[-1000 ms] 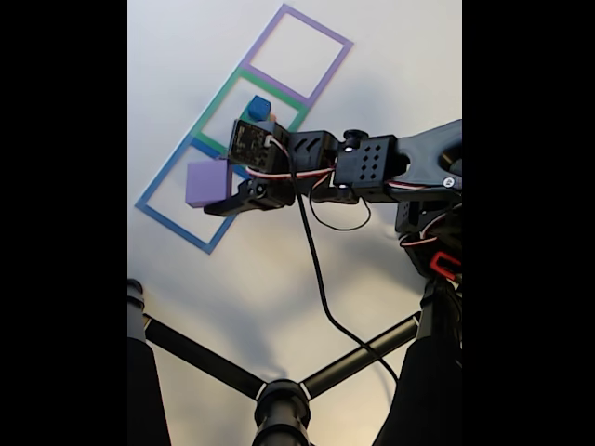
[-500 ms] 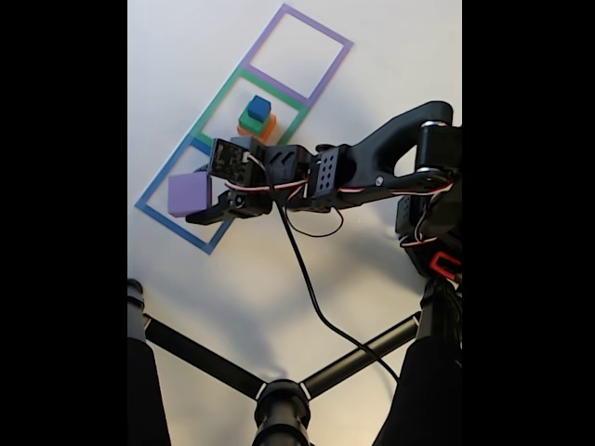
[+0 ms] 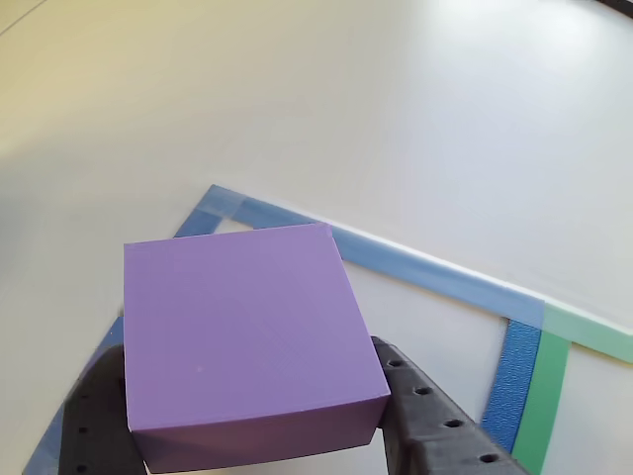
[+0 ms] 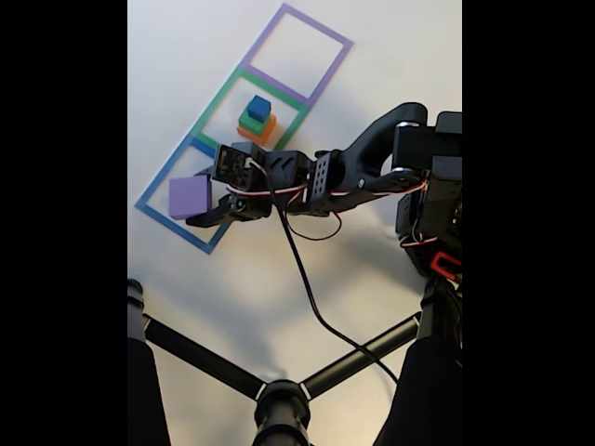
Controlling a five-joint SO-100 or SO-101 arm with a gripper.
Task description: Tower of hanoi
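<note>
Other view: purple block (image 3: pixel 242 341) sits pinched between the dark jaws of the gripper (image 3: pixel 247 435), one perforated finger (image 3: pixel 435 430) showing at its right side and the other at lower left. Below it lies the pale surface (image 3: pixel 396 109), with the blue tape outline (image 3: pixel 425 267) running under the block and a strip of green tape (image 3: pixel 549 391) at the right edge. Cannot tell whether the block rests on the surface or hangs just above. Fixed view: arm (image 4: pixel 372 172) reaches left, purple block (image 4: pixel 190 196) held over the blue outline (image 4: pixel 153 190). Orange block (image 4: pixel 256 132), green block (image 4: pixel 254 119) and blue cube (image 4: pixel 259 107) stand stacked inside the green outline (image 4: pixel 218 93). Purple tape outline (image 4: pixel 307 51) holds nothing. Judgement: widest piece at or near the blue square; release not yet done, and the three-block stack looks left to rebuild on it.
</note>
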